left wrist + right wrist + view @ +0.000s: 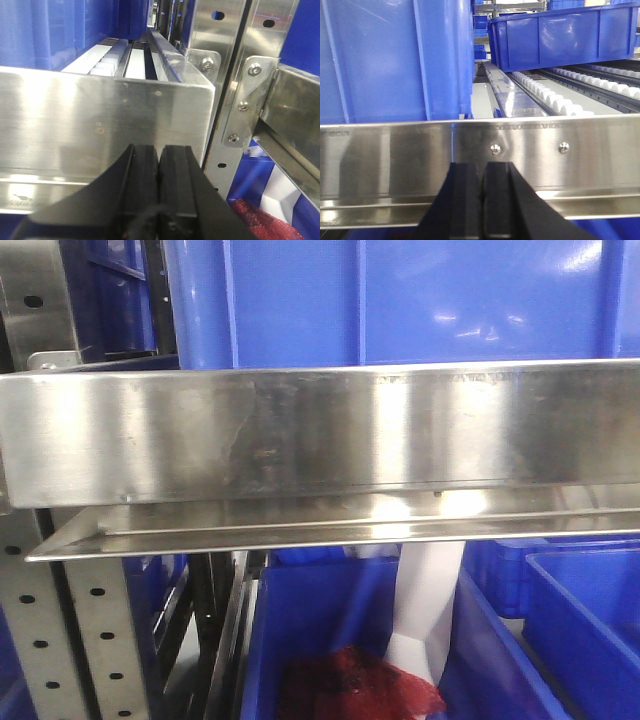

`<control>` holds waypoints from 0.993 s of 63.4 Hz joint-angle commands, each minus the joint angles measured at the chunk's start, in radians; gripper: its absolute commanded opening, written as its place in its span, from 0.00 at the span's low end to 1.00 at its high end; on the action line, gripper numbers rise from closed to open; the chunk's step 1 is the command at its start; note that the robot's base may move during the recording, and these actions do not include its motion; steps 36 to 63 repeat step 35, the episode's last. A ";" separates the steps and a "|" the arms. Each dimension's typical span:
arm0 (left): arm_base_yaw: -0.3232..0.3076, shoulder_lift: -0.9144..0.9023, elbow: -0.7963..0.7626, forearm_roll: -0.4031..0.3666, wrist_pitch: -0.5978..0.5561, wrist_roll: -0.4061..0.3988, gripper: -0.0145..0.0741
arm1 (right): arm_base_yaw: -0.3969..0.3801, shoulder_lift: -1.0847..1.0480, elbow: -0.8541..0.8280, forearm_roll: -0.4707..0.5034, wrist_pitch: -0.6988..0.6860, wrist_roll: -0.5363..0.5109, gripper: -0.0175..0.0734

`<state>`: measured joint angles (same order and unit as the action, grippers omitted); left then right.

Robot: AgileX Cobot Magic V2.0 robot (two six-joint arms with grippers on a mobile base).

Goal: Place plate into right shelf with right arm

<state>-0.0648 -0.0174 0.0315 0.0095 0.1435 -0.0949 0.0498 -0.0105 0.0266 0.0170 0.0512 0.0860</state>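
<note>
My right claw (482, 200) is clenched with nothing in it, close to the right shelf's (480, 150) steel front ledge; my left claw (159, 182) is clenched and empty too. I can't find the plate in any view

Left gripper (159, 190), black, two flat fingers pressed together with no gap, nothing between them, pointing forward and level, right gripper (482, 200), black, same build, fingers closed against each other, empty, pointing forward and level, arms themselves out of view
</note>
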 commanded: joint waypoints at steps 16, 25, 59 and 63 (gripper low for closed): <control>-0.007 -0.004 0.010 -0.002 -0.084 -0.006 0.11 | 0.000 -0.013 -0.004 -0.009 -0.080 -0.006 0.25; -0.007 -0.004 0.010 -0.002 -0.084 -0.006 0.11 | 0.000 -0.013 -0.004 -0.009 -0.080 -0.006 0.25; -0.007 -0.004 0.010 -0.002 -0.084 -0.006 0.11 | 0.000 -0.013 -0.004 -0.009 -0.080 -0.006 0.25; -0.007 -0.004 0.010 -0.002 -0.084 -0.006 0.11 | 0.000 -0.013 -0.004 -0.009 -0.080 -0.006 0.25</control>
